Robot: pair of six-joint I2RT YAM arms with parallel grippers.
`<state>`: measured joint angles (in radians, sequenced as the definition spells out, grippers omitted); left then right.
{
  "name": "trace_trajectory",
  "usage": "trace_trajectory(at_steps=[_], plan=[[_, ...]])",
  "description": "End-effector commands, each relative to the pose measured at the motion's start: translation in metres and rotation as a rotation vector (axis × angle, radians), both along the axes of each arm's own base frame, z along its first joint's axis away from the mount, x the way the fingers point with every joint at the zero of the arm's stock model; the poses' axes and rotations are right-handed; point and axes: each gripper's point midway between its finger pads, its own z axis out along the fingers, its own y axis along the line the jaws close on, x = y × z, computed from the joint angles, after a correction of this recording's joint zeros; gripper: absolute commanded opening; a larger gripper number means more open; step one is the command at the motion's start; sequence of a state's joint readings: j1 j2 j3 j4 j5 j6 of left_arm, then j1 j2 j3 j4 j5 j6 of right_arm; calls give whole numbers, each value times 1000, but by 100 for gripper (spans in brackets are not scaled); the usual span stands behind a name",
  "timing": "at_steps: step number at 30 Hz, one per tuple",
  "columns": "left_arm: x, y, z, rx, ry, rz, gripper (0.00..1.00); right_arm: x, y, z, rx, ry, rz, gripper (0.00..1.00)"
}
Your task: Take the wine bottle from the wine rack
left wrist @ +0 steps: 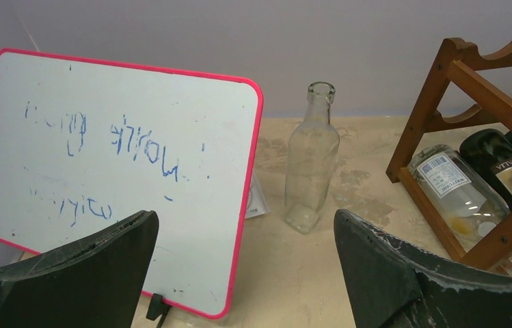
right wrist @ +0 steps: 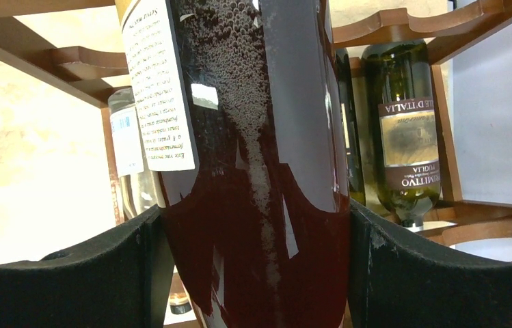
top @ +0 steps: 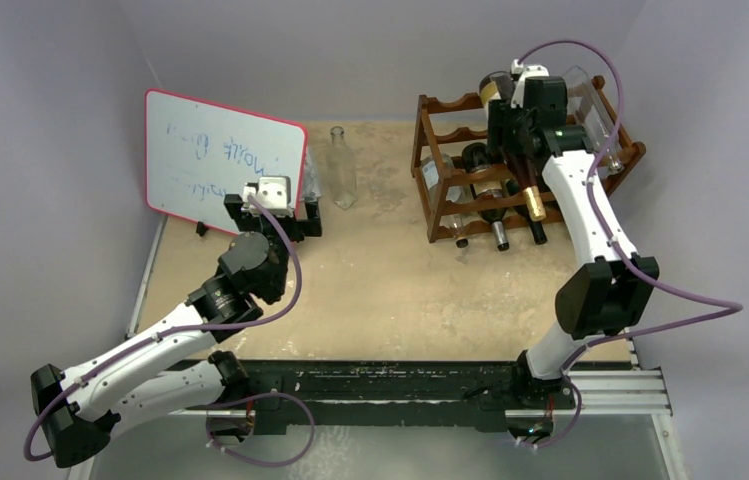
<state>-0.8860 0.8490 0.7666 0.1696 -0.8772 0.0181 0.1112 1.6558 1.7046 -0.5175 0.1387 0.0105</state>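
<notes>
Left claw (left wrist: 244,229) agape, right claw (right wrist: 253,229) clamped.

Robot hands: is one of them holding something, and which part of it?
The right gripper grips the dark wine bottle by its wide body. The left gripper is open, holding nothing.

My tan, stained surface (top: 380,290) carries three things. A whiteboard (top: 220,160) stands back left, a clear glass bottle (top: 341,170) upright beside it, the wine rack (top: 453,103) back right.

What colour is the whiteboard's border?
Pinkish red, all round the whiteboard; clearest in the left wrist view.
</notes>
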Motion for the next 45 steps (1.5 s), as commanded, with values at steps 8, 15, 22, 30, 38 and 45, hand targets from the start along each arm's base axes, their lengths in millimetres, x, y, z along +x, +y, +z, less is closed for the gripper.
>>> trace_trajectory(at_steps=[8, 15, 22, 30, 38, 45], plan=[[-1, -2, 24, -70, -44, -11, 100, 31, 24, 122, 175, -361, 63, 1], [-1, -3, 24, -69, -42, -13, 100, 30, 26, 132, 272, -326, 109, 0], [1, -5, 21, -65, -37, -16, 100, 28, 23, 143, 369, -336, 130, 0], [1, -7, 20, -63, -34, -19, 100, 28, 26, 164, 443, -345, 170, 0], [2, -8, 19, -59, -30, -21, 100, 21, 26, 170, 591, -342, 235, 0], [3, -17, 18, -48, -27, -61, 100, 11, 38, 187, 713, -359, 302, 0]])
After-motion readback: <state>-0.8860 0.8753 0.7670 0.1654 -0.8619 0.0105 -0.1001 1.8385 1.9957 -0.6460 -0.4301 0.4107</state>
